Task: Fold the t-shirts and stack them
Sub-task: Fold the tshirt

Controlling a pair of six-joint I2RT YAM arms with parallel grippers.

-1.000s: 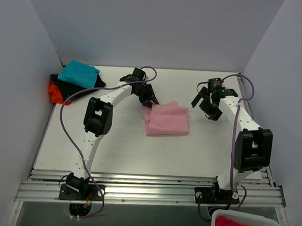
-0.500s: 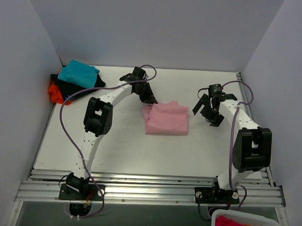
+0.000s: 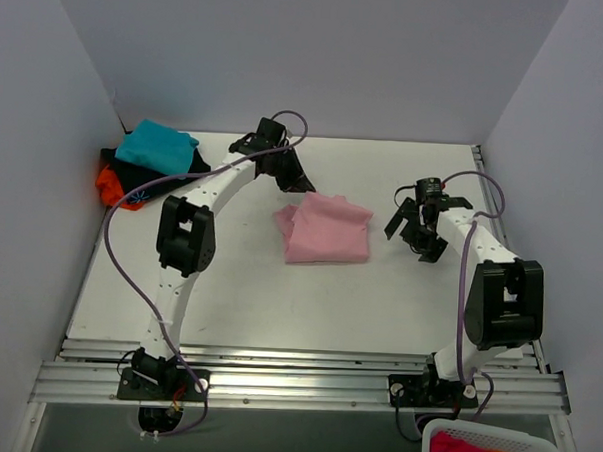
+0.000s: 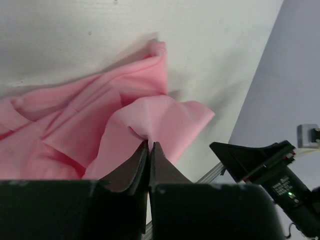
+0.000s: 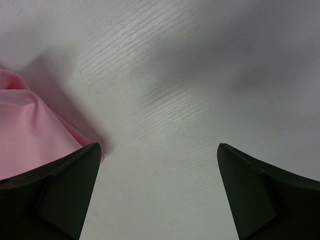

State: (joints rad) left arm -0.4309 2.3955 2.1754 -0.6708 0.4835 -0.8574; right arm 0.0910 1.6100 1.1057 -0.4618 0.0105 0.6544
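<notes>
Edge of pink t-shirt (image 4: 75, 120) nipped by left gripper (image 4: 149, 146) (perhaps hem).

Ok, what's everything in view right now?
table: one, white, under both arms
pink t-shirt: one, light pink, middle of the table
pile of t-shirts: three, teal on top of black and orange-red, far-left corner
basket: one, white, near right past the table edge, teal and red cloth inside
left gripper: one, black, shut on a fold of the pink t-shirt
right gripper: one, black, open, beside the shirt's right edge
</notes>
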